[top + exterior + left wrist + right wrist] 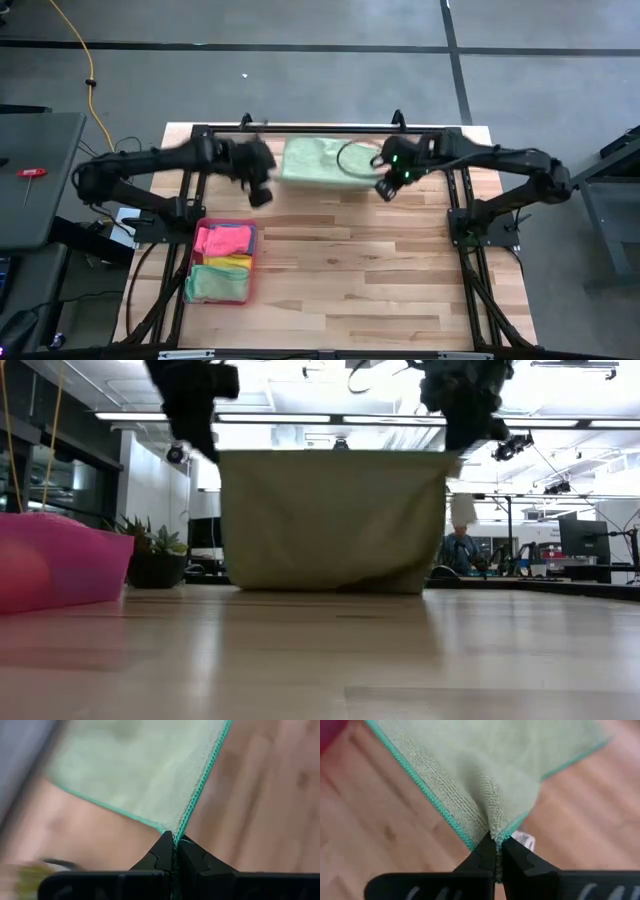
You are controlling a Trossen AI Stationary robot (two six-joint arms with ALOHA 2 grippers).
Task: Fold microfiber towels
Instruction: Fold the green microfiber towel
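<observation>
- Pink translucent tray (pixel 226 262) sits at the left of the table (pixel 400 290), nearer its front edge, and in it lie folded towels in a row: a hot pink towel (pixel 222 240), a yellow towel (pixel 232 262) showing as a thin strip, and a pale green folded towel (pixel 215 283)
- At table height the tray (pixel 55 570) shows at the far left, with a small spiky plant (pixel 150 555) in a dark pot just behind it
- My left gripper (pixel 260 185) hangs above the back part of the table, left of centre; its fingers (pixel 162 855) are pinched tight on one corner of the pale green towel (pixel 318 160), the teal stitched edge running straight into the seam between them
- That pale green towel (pixel 333 520) hangs as a flat sheet between my two claws, its top edge pulled level and its bottom edge touching the wood, bunched a little at the lower right
- My right gripper (pixel 388 183) hangs right of centre at the back of the table, at about the same height as the left; its fingers (pixel 517 857) are clamped on the opposite corner of the towel (pixel 485 775), with a small white label (pixel 523 839) peeking out beside them
- Far right, in the room beyond the table, a person (pixel 460 548) sits among desks and monitors
</observation>
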